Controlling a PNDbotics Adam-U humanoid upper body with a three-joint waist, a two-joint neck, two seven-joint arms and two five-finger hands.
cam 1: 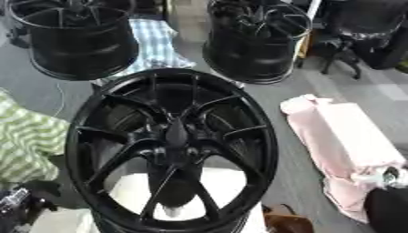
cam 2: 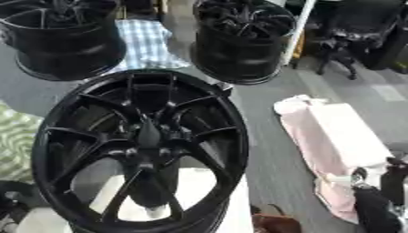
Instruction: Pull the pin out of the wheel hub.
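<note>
Pin [cam 1: 176, 134]: dark, upright in the centre of the hub [cam 1: 177, 152], black wheel [cam 1: 171, 150] face-up in the near middle. Nothing touching it. Right hand [cam 2: 374, 200] low at the right edge, beside a pink cloth [cam 1: 343, 141]; fingers too dark to tell whether open or curled. Left hand [cam 1: 14, 202] at the lower left corner, only partly seen, fingers likewise unclear. Two more wheels [cam 1: 76, 38] [cam 1: 257, 38] farther back, checked cloth [cam 1: 159, 43] between them, green striped cloth [cam 1: 28, 141] at left.

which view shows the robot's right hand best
The right eye view: the right hand shows at the lower right edge, over the pink cloth. The left eye view catches only a sliver of it at the lower right edge.
</note>
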